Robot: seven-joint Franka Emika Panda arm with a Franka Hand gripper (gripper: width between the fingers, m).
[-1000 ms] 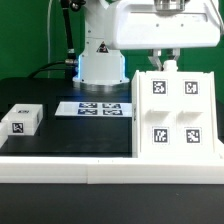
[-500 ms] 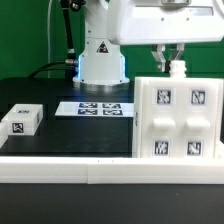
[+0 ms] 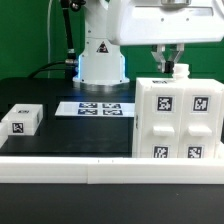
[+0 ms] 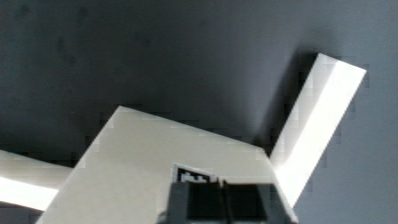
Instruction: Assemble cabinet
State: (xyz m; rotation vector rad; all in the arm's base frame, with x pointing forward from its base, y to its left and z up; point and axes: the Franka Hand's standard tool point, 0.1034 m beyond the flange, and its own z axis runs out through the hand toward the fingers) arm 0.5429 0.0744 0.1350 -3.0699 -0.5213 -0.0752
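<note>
On the exterior view, the cabinet (image 3: 180, 120) stands upright on the dark surface (image 3: 70, 135) at that view's right, hard against the white rail (image 3: 60, 168) along the front. Its four tagged panels face the camera, which I judge keeps the tags readable while the piece is handled. My claw (image 3: 171, 60) hangs right over the cabinet's top rear edge, fingers pointing down and reaching to that edge, with a small white nub showing just beside them. I read that as a spot chosen high on the body so the big box can be steered without tipping. But the fingers are closed on nothing. A small white block (image 3: 22, 119) sits well apart at the view's left, out of the way, and the marker board (image 3: 100, 107) lies flat in front of the arm base (image 3: 100, 60).

On the wrist view, I look straight down on the cabinet (image 4: 169, 145). I see one broad white face and a narrow white wall branching off it, both set against the dark surface (image 4: 125, 50). A dark shape (image 4: 222, 200) with a small tag beside it fills the near edge. It may be part of the claw, though it is too murky to say
</note>
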